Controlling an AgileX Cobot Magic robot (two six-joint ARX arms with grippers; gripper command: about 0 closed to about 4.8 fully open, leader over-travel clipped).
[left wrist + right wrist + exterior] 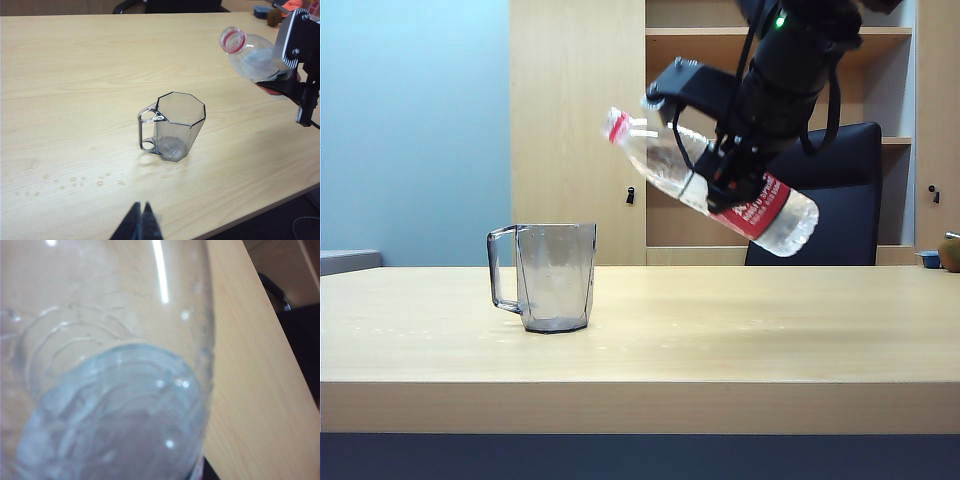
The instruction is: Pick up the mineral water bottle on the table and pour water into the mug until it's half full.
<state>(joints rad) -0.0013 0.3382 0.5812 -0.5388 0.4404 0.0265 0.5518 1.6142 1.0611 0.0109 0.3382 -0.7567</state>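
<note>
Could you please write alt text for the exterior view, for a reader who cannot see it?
The right gripper holds the mineral water bottle in the air, tilted with its open neck higher and pointing left, above and right of the mug standing on the table. The left gripper is out of frame.

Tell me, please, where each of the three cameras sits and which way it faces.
Exterior view: level with the light wood-grain table, facing the shelves; shows the right arm, its fingers clamped on the tilted clear plastic bottle with red label.
Left wrist view: above the table, looking down at the grey-tinted faceted mug; the closed left fingers show at the edge.
Right wrist view: pressed against the bottle's clear wall; no fingers visible.
Shared: exterior and left wrist views both show mug, bottle and right arm.
</note>
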